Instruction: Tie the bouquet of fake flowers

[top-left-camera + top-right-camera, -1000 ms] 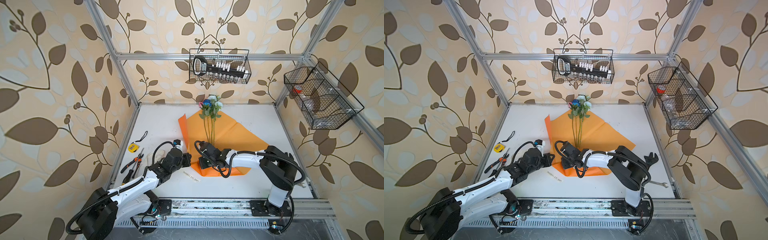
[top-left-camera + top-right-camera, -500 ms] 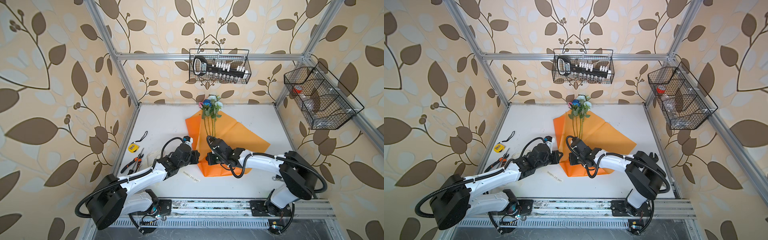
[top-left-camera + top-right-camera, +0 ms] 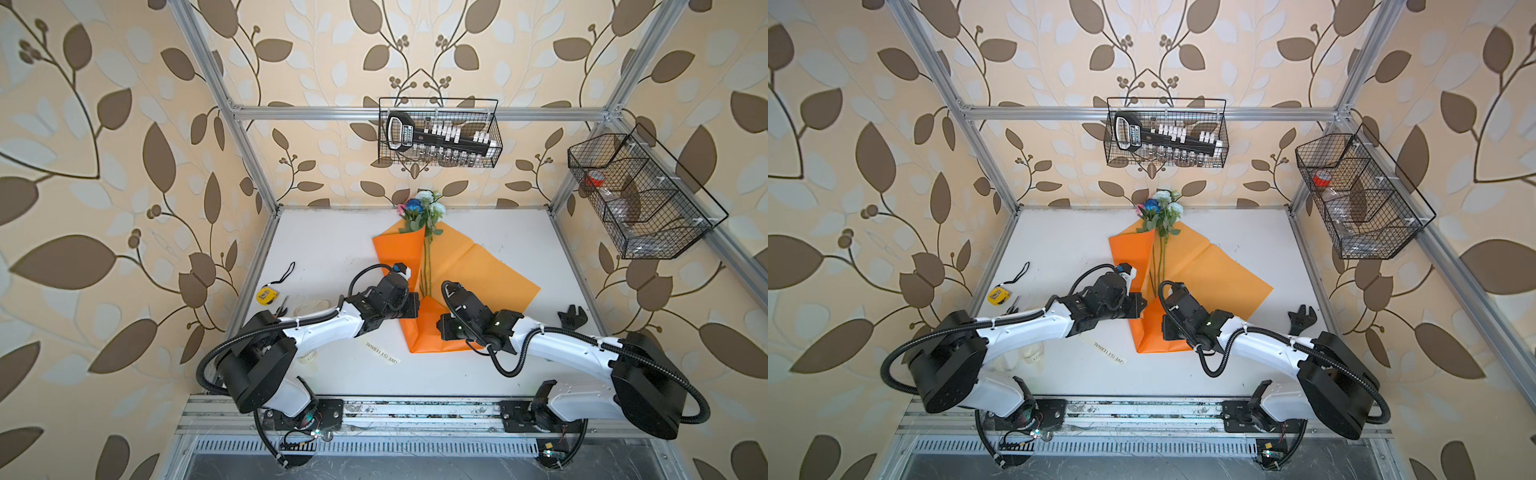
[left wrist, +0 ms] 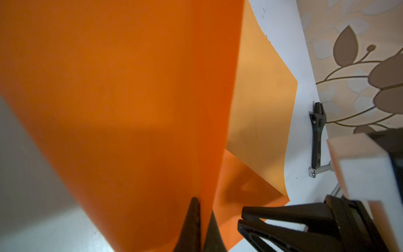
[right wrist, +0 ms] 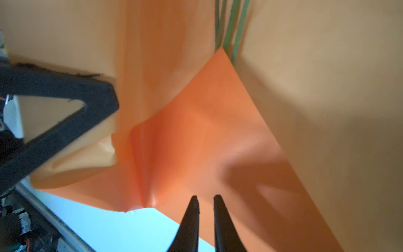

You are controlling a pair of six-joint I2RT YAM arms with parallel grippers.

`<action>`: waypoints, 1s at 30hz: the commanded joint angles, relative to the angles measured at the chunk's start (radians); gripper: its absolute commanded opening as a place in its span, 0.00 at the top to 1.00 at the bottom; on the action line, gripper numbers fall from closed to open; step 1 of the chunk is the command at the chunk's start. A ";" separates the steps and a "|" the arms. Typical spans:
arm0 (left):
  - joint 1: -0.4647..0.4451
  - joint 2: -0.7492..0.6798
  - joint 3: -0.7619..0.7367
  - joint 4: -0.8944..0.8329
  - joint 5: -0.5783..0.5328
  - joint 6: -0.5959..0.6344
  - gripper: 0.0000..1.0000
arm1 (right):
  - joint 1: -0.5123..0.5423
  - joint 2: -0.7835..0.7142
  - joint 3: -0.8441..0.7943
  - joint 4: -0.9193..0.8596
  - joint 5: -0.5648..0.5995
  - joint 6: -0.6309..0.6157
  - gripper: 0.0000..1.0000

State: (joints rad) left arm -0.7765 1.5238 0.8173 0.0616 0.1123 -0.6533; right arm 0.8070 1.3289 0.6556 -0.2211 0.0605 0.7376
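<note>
Bouquet of fake flowers [image 3: 420, 210]: we see it lying on the white table [image 3: 332, 249], blooms toward the back wall. Its thin stems [image 3: 427, 266] run down the middle of the orange wrapping paper [image 3: 482, 270].
Paper: the left side is lifted and folded in beside the stems. The right side lies flat and spread, and the near corner is doubled up over the stem ends.
Left gripper [image 4: 201, 210]: closed tight, with the raised left flap of paper pinched between its fingers.
Right gripper [image 5: 206, 203]: parted by a narrow slit, tips over the folded near corner; we see nothing between them.
Ribbon [image 3: 382, 354]: cream and lettered, loose on the table near the paper's near tip, with neither gripper on it.
Handling: we judge the whole bundle very light. The paper looks thin, smooth and springy, so it will likely unfold once let go and may slip or crease under a hard pinch. The stems are slim and bendable and could roll.
Where to hold: we would grip through the paper onto the stems at the narrow near end, never the blooms, and pinch flaps close to their edges.
</note>
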 commanded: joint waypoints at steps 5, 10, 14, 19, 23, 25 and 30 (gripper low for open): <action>-0.023 0.144 0.099 -0.012 0.093 0.025 0.82 | -0.002 -0.006 -0.039 0.011 0.047 0.030 0.84; -0.023 0.196 0.110 0.039 0.151 -0.005 0.66 | -0.003 0.000 -0.035 0.030 0.054 0.029 0.85; -0.023 0.186 0.105 0.055 0.157 -0.018 0.50 | -0.002 -0.008 -0.028 0.038 0.046 0.027 0.85; -0.023 0.139 0.076 0.080 0.133 -0.056 0.38 | -0.002 -0.021 -0.012 0.028 0.060 0.026 0.84; -0.023 0.055 0.054 0.048 0.062 -0.080 0.40 | -0.002 -0.023 0.001 0.015 0.061 0.030 0.82; -0.022 -0.002 0.049 -0.013 -0.011 -0.082 0.41 | -0.002 -0.023 0.004 0.015 0.060 0.032 0.81; -0.020 -0.074 0.088 -0.259 -0.229 -0.051 0.49 | -0.002 -0.013 0.016 0.028 0.036 0.036 0.75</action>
State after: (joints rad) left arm -0.7925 1.4826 0.8749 -0.0345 0.0505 -0.7204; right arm 0.8066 1.3216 0.6411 -0.1905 0.0994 0.7681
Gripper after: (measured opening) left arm 0.521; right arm 0.251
